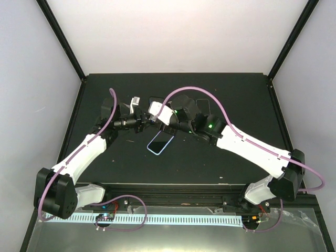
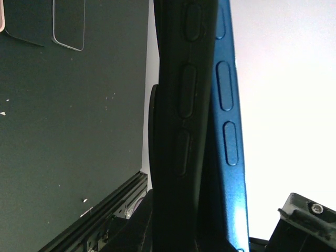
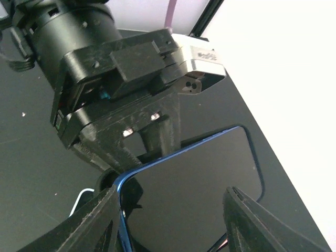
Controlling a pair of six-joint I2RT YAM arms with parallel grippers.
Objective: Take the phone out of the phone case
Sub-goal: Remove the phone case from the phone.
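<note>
A blue phone point(image 3: 194, 184) with a dark screen is held up off the black table between my two grippers. Its black case point(image 2: 181, 105) is peeled partly away, so the phone's blue edge point(image 2: 226, 105) stands apart from it. My left gripper point(image 1: 144, 119) is shut on the top edge of the case, and its fingers point(image 3: 157, 139) show in the right wrist view. My right gripper point(image 3: 173, 210) is part open astride the phone's blue edge, with one finger over its face. In the top view it point(image 1: 170, 123) meets the left one mid-table.
Another phone with a pale blue rim point(image 1: 160, 143) lies flat on the table just below the grippers. More phones or cases point(image 1: 202, 107) lie behind them, and a clear case point(image 2: 68, 23) shows in the left wrist view. White walls enclose the black table point(image 1: 226, 163).
</note>
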